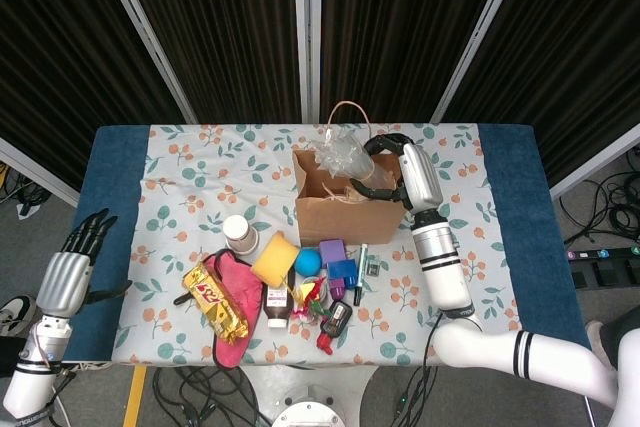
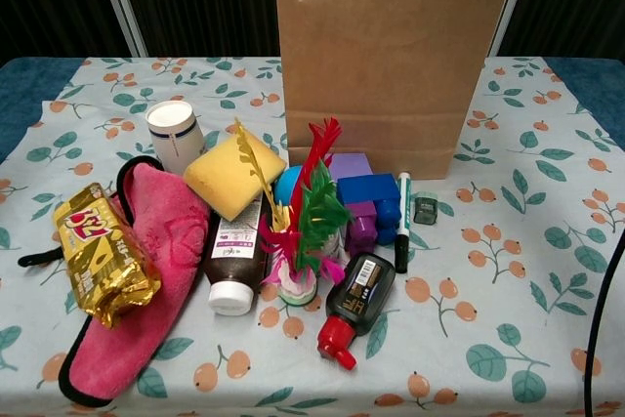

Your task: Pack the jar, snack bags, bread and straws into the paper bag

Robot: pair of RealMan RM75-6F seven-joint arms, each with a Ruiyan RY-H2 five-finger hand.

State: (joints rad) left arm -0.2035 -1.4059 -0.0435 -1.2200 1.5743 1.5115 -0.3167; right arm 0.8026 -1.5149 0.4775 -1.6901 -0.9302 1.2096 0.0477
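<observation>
Overhead, the right hand (image 1: pixel 385 162) grips a clear plastic packet (image 1: pixel 345 155) above the paper bag (image 1: pixel 340 197) — clutter (image 1: pixel 300 282) crowds its front.

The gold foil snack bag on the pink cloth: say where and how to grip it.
Grip the gold foil snack bag across its narrow middle, coming from above. It lies flat and long on the pink cloth, its sides clear, nearest the idle left hand.
</observation>
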